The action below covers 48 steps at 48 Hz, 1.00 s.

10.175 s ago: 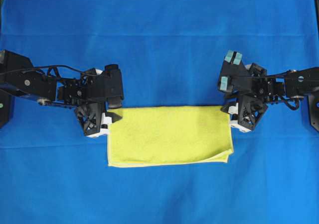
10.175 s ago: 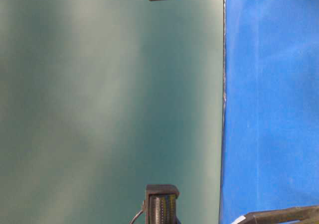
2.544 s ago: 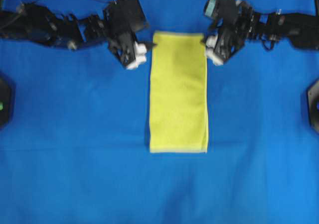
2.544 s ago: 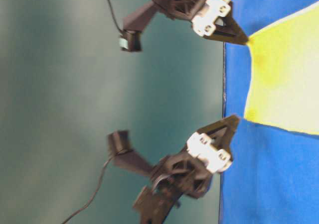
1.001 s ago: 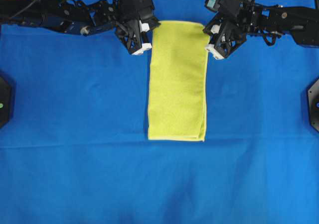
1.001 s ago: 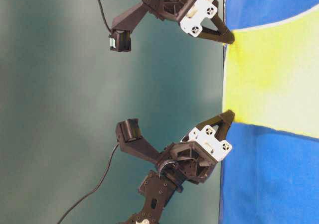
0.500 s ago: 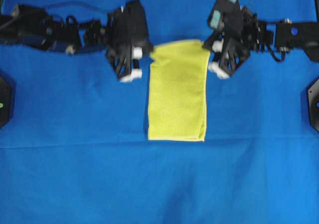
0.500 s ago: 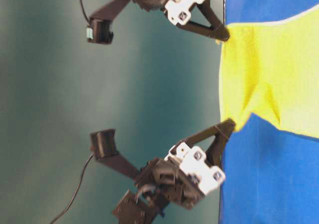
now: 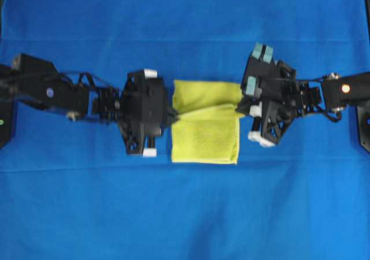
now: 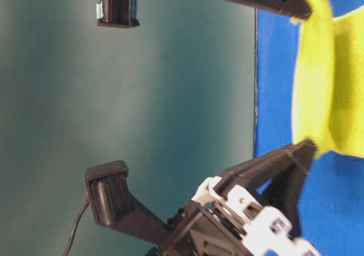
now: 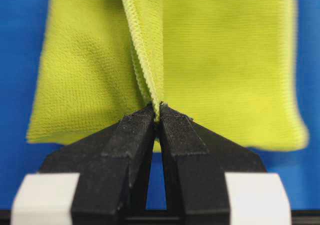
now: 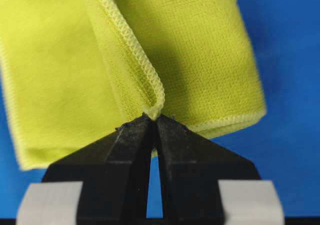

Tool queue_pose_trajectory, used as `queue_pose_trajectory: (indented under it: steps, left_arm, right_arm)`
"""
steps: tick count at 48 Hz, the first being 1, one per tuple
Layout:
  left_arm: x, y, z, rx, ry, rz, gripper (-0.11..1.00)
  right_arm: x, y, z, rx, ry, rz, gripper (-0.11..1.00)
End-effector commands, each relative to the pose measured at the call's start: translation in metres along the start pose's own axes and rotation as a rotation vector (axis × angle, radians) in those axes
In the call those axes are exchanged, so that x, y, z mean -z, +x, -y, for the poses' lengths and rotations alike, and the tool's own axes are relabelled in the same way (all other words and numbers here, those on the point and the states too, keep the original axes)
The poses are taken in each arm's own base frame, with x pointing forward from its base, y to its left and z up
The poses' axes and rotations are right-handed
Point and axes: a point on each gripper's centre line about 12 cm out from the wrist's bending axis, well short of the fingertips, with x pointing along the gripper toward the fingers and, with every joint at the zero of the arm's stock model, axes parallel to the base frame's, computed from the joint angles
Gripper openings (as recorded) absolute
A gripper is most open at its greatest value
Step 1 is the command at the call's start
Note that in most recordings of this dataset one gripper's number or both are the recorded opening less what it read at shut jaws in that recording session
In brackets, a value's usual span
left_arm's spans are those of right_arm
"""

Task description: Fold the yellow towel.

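1. Nearest, in the left wrist view, the left hand [image 11: 159,116] is clamped shut on a hemmed corner of the yellow towel [image 11: 220,60]. The stitched edge runs up from the closed tips, with cloth hanging to both sides.

2. In the right wrist view the right hand [image 12: 152,121] is likewise pinched tight on the towel's [image 12: 200,50] opposite hemmed corner, which curls over just above the tips. The blue cloth [image 12: 285,45] lies beneath.

3. Seen from overhead, the change over the last second is plain. Then the towel [image 9: 205,136] lay as a long narrow strip, with both hands at its far corners. Now that far end has been carried towards the near end, and the left hand [image 9: 171,117] and right hand [image 9: 240,109] hold it about midway over the strip. The visible towel is much shorter, roughly square.

4. For the task, I judge this as the last fold in progress. The lifted edge has not yet reached the near edge, so the layers are not aligned and nothing is released.

5. Farthest, the table-level view shows the towel [image 10: 324,74] draped in an arch between the two hands, above the cloth-covered table [image 10: 273,68].
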Motion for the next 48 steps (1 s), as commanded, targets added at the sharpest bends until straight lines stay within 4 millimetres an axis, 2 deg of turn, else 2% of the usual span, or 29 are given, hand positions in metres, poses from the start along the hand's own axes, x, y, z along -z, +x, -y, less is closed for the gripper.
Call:
queue_pose_trajectory:
  steps: [1, 10, 24, 39, 42, 48]
  left_arm:
    - [-0.010, -0.003, 0.016, 0.031, 0.011, 0.012, 0.03]
    - [-0.003, 0.002, 0.033, 0.065, 0.014, -0.017, 0.03]
    - [0.006, 0.012, 0.034, 0.065, 0.026, -0.043, 0.03]
    - [0.001, 0.012, 0.034, 0.063, 0.021, 0.003, 0.05]
    - [0.000, 0.012, 0.034, 0.063, 0.020, 0.007, 0.15]
    - [-0.001, 0.011, 0.034, 0.063, 0.026, 0.011, 0.45]
  right_arm:
    - [0.000, -0.005, -0.012, -0.026, -0.013, 0.009, 0.04]
    - [0.008, -0.001, -0.025, -0.047, -0.016, -0.014, 0.04]
    - [0.010, 0.015, -0.031, -0.077, -0.014, -0.012, 0.04]
    - [0.009, 0.025, -0.039, -0.104, -0.011, -0.006, 0.05]
    - [0.008, 0.024, -0.042, -0.110, -0.017, -0.002, 0.15]
    - [0.005, 0.022, -0.050, -0.124, -0.030, 0.005, 0.51]
